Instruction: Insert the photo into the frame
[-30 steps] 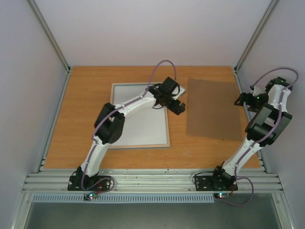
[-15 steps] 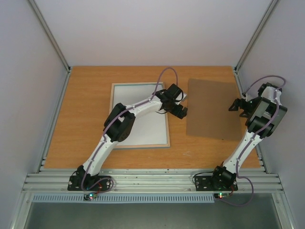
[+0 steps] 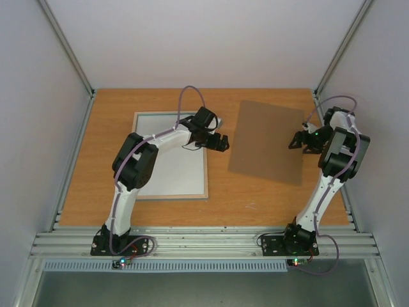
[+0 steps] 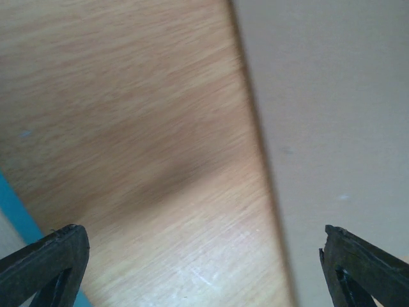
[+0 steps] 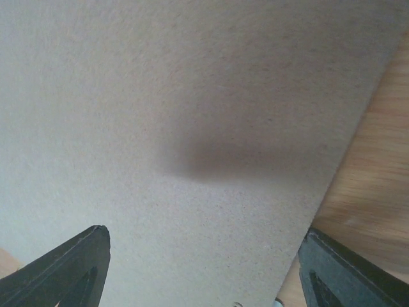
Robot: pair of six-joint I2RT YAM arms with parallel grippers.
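Hidden: left arm covers the frame's top right corner | Frame: flat on the bench, left half, pale face, thin blue edge | Left tool: wide, between frame and board | Right tool: wide, over board's right edge

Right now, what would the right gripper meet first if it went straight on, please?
Probably the brown backing board: it fills the wrist view ahead of the right gripper; how far off is unclear.
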